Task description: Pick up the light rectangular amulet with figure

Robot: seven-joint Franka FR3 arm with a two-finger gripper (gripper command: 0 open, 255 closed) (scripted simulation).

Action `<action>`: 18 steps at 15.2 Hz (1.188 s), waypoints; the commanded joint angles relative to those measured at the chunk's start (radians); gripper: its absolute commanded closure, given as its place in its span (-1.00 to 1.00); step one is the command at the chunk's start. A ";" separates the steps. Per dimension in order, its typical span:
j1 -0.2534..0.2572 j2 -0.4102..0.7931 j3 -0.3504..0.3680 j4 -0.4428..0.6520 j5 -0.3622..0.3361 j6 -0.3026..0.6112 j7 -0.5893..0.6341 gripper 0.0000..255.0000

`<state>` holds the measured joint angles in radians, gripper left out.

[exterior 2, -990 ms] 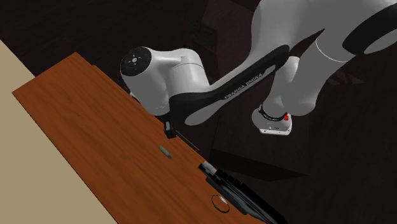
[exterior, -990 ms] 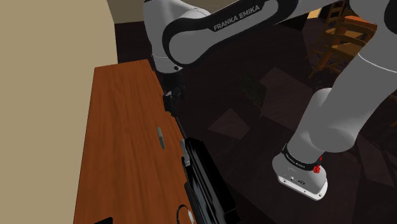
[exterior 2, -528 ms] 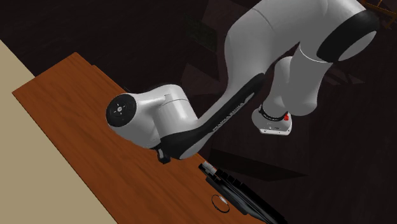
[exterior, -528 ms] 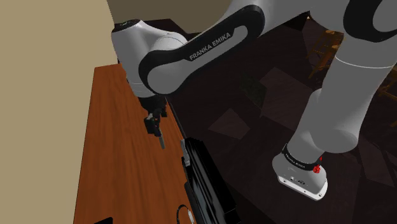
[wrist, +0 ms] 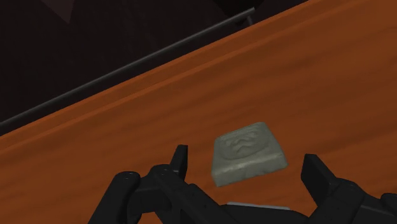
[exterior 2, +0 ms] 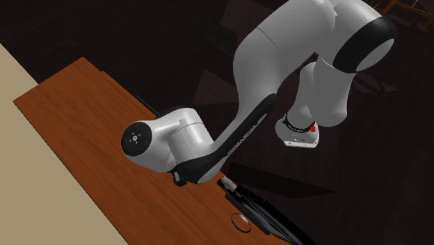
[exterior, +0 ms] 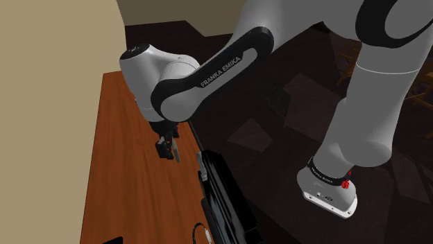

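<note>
The amulet (wrist: 248,153) is a small pale grey-green rectangular tablet with a raised figure on its face, lying flat on the reddish-brown wooden tabletop (wrist: 305,83). In the wrist view it sits between the two black fingers of my gripper (wrist: 247,173), which stand apart and do not touch it. The shoulder view shows the gripper (exterior: 165,150) low over the table near its right edge, with the amulet (exterior: 176,154) showing as a pale sliver beside the fingers. In the second exterior view the arm's white wrist (exterior 2: 163,138) covers that spot.
A black frame (exterior: 222,201) runs along the table's right edge, and a small ring (exterior 2: 241,222) lies on the wood near it. A beige wall (exterior: 48,104) borders the table's far side. The robot's base (exterior: 327,190) stands on the dark floor, with a wooden chair behind.
The arm has swung from the table's edge over the wood and come down onto the amulet, so the open fingers now straddle it.
</note>
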<state>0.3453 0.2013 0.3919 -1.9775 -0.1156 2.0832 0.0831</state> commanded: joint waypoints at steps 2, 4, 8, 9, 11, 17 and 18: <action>0.001 0.008 -0.001 -0.011 -0.005 0.019 0.004 -1.00; 0.001 0.008 -0.001 -0.013 -0.005 0.021 0.004 1.00; 0.001 0.009 -0.001 -0.012 -0.005 0.020 0.004 1.00; 0.001 0.009 -0.001 -0.011 -0.005 0.020 0.004 1.00; 0.001 0.010 -0.001 -0.010 -0.005 0.019 0.004 1.00; -0.002 -0.023 0.003 0.020 0.012 -0.041 -0.008 1.00; -0.003 -0.029 0.004 0.027 0.015 -0.053 -0.010 1.00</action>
<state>0.3442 0.1806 0.3951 -1.9551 -0.1047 2.0429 0.0765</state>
